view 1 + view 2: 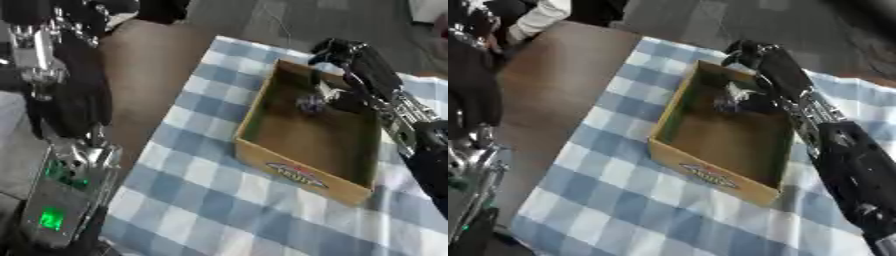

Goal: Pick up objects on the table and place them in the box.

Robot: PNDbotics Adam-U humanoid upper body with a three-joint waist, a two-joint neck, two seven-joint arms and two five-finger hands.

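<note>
An open cardboard box (306,172) sits askew on a blue-and-white checked cloth (201,200) that covers the right part of a brown table (144,80). The right hand (346,62) reaches in from the right over the box's far right corner, its fingers curled downward; whether they grip anything cannot be told. Just below them a small purplish, bumpy object (730,96) lies inside the box at its far end. The left arm (61,100) hangs at the left edge, its black hand partly in view.
</note>
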